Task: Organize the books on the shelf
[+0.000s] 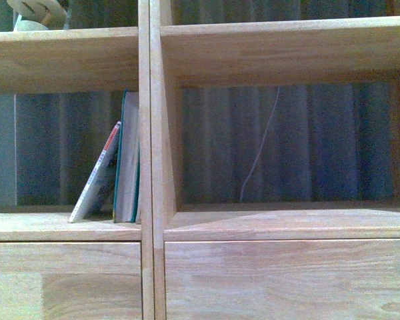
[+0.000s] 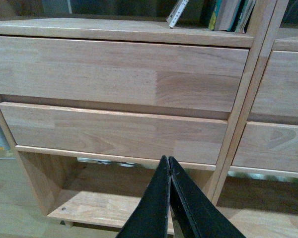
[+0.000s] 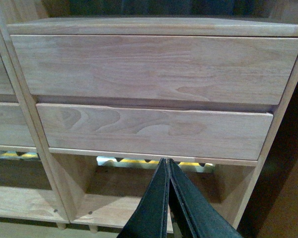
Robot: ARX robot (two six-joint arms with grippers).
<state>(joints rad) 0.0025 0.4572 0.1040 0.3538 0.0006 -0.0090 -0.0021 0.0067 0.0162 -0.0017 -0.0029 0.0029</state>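
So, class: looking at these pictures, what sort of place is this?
Probably a home-style room: a light-wood shelf holding a white paperback and a green book, with curtains behind.

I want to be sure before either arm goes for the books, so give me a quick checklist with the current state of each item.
1. Thin white paperback upright: not ok, it leans against the green book.
2. Green book standing: ok, upright beside the shelf's divider.
3. Left gripper empty: ok, shut on nothing, low in front of the drawers.
4. Right gripper empty: ok, shut on nothing.
5. Grippers ready to grasp: not ok, both must open first.
6. Books' compartment has spare room: ok, space left of the paperback.
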